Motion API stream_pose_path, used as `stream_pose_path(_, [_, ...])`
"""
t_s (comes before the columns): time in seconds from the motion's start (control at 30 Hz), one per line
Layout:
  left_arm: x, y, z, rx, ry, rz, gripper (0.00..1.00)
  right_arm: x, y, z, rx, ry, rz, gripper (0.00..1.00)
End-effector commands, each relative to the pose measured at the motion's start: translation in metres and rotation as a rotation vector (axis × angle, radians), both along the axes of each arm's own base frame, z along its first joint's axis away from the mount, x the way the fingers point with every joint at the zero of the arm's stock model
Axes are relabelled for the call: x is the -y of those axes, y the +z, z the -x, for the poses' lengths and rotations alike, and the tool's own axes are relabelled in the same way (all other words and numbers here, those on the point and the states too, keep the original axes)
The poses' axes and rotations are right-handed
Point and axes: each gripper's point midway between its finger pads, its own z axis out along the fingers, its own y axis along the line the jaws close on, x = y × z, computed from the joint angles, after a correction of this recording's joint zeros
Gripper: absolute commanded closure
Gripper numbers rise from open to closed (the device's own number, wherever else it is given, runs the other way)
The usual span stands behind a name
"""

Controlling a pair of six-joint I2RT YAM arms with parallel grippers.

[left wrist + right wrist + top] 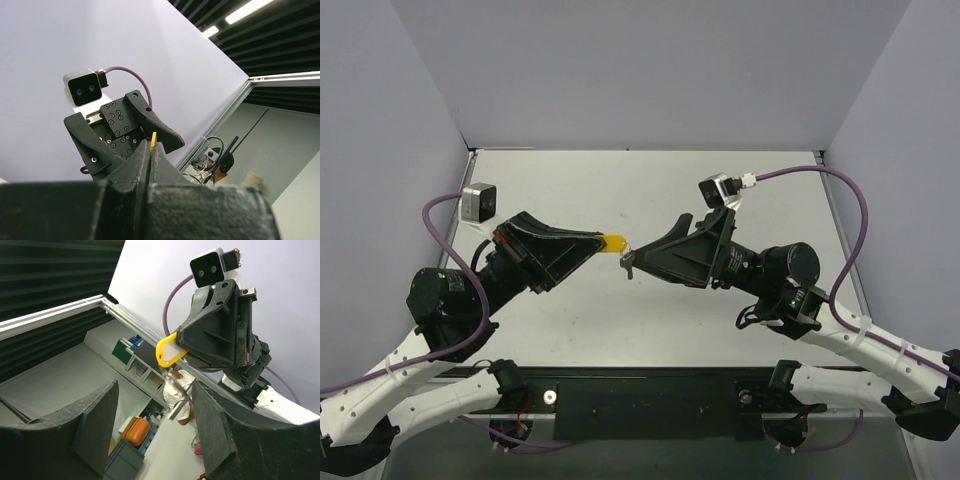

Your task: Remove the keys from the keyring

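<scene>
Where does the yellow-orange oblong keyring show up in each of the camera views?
Top external: the yellow-orange oblong keyring is mid-picture, between the tips of the two arms.
Left wrist: only a thin yellow sliver at the centre, pinched between this camera's own fingers.
Right wrist: upper centre, sticking out to the left.
Shared landmark: the black left gripper, clamped on it in every view.
</scene>
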Motion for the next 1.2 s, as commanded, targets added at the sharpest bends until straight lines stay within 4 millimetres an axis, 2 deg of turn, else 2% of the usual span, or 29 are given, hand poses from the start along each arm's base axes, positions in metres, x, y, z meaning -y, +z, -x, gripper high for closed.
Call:
stream_pose_path(0.0, [-0.009,0.011,0.001,0.009,0.021,0.057,1.0,0.025,0.033,0.018,0.084,0.008,-0.126,0.45])
stream_pose_path(0.43, [-0.007,0.007,-0.001,-0.003,0.015,0.057,1.0,0.013,0.033,0.013,0.074,0.011,-0.123,0.47])
stream_pose_path(1.17, [-0.01,0.0,-0.006,-0.029,0.043,0.057,1.0,0.002,0.031,0.0,0.074,-0.044,-0.079,0.61])
